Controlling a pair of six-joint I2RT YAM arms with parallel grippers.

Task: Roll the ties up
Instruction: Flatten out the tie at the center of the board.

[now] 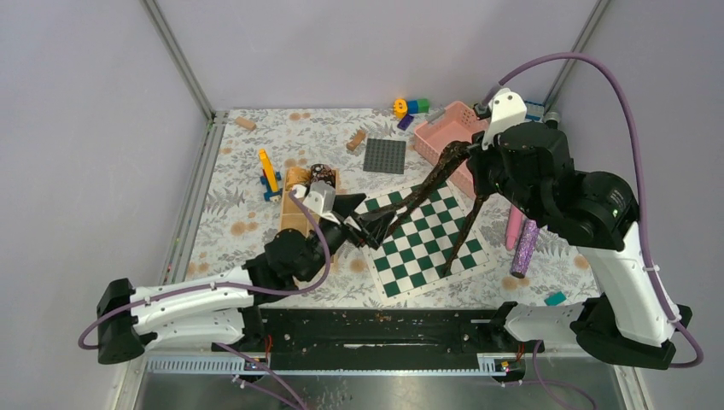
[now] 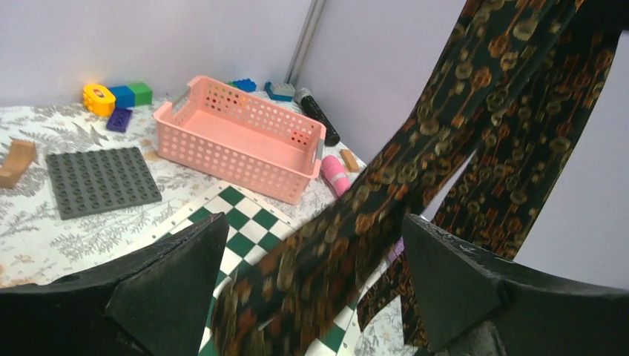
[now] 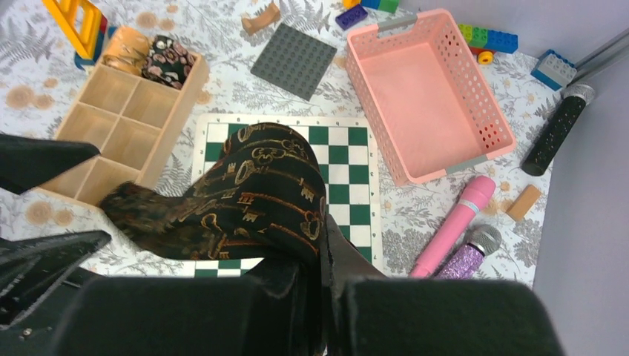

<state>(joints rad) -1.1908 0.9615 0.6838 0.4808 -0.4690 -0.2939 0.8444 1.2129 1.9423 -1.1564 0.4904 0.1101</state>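
Your right gripper (image 3: 323, 256) is clamped on the tie (image 3: 259, 200) and holds it up over the far right corner of the chessboard (image 1: 418, 248). The cloth is draped over that pinch, so it hangs in two strands. One strand drops toward the near edge of the board. The other slants down and to the left, straight at your left gripper (image 2: 313, 230).

That slanting strand is the axis that matters: high at the right arm, low at the left. The left arm is much the nearer to the low end. Its jaws stand wide apart with the strand running up between them, and they have hold of nothing. In the left wrist view, cloth fills the middle of the gap and neither finger looks to be pressing on it. Any closing would likely catch the strand across its width, not along it.

The wooden box (image 3: 174, 126) sits just left of the board, beside the left gripper. Its two far compartments each hold a finished coil: the gold roll (image 3: 126, 48) on the left, the speckled roll (image 3: 167, 63) on the right. The compartments nearer you look empty, though the left finger hides part of the nearest one.

The pink basket (image 3: 374, 111) beyond the board holds nothing.
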